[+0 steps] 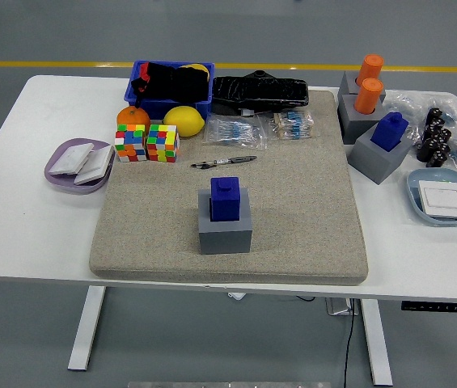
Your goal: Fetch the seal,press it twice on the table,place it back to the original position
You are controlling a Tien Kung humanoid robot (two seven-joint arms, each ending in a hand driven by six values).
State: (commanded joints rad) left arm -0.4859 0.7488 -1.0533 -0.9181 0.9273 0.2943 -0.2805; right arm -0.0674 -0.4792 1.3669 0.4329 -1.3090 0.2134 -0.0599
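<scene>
A blue seal (225,198) with a small knob on top stands upright in a grey block holder (225,229) near the front middle of the beige felt mat (309,210). A second blue seal (390,130) sits in another grey holder (379,156) at the right of the mat. Neither robot hand shows in the head view.
Two orange seals (368,84) stand in grey holders at the back right. A pen (223,162), two colour cubes (146,142), a lemon (184,121), an orange (133,117), a blue bin (171,89) and a black bag (259,93) lie behind. A purple dish (57,171) sits left, a blue dish (416,196) right.
</scene>
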